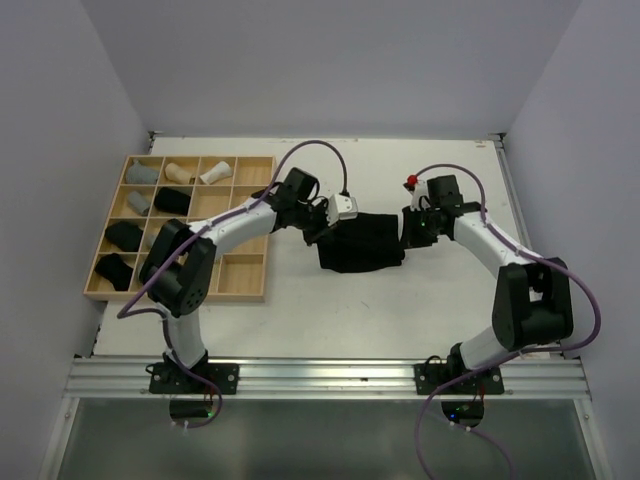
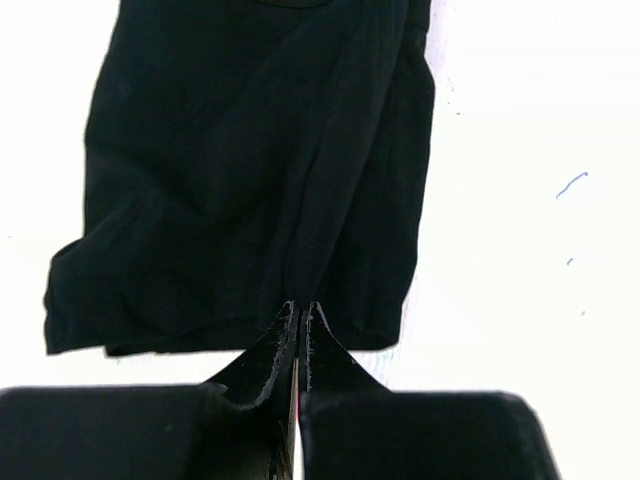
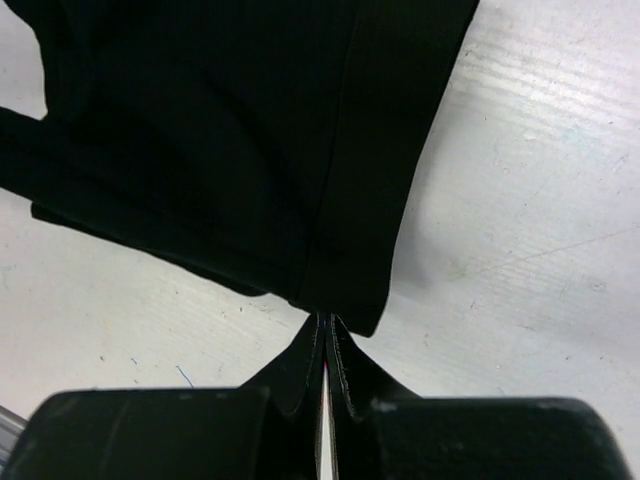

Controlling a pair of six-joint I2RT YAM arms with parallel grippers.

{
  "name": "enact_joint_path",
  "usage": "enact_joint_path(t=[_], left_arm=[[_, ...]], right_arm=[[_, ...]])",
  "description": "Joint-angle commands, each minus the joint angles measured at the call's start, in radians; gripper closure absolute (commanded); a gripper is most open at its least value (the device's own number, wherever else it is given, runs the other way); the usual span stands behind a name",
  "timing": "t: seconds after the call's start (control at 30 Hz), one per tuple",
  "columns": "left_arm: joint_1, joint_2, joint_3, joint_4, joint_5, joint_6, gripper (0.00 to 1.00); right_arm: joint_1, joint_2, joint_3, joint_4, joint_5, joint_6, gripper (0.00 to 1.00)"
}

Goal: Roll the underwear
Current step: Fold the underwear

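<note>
A black underwear (image 1: 362, 243) is held up over the white table between my two arms. My left gripper (image 1: 322, 232) is at its left edge. In the left wrist view that gripper (image 2: 300, 308) is shut on the hem of the black cloth (image 2: 250, 160), and folds in the cloth run toward its tips. My right gripper (image 1: 408, 230) is at the cloth's right edge. In the right wrist view it (image 3: 326, 320) is shut on a corner of the cloth (image 3: 240, 130). Several rolled underwear, among them a white one (image 1: 214, 173) and a black one (image 1: 172, 199), sit in the tray's compartments.
The wooden grid tray (image 1: 230, 296) stands at the left of the table, and my left arm reaches across its right side. White walls close in the table at the back and both sides. A metal rail (image 1: 330, 378) runs along the near edge.
</note>
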Motion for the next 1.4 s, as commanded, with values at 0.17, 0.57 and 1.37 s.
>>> enact_joint_path(t=[0.17,0.57,1.37], left_arm=[[0.009,-0.052,-0.037,-0.165,0.013,0.153,1.00],[0.015,-0.148,-0.147,-0.104,0.122,0.112,0.53],[0.159,-0.213,-0.203,0.187,0.051,-0.295,0.54]], right_arm=[[0.005,-0.039,0.058,0.013,-0.025,0.004,0.89],[0.031,0.081,0.067,0.057,-0.072,0.078,0.86],[0.358,-0.171,-0.034,0.100,0.058,0.381,0.75]])
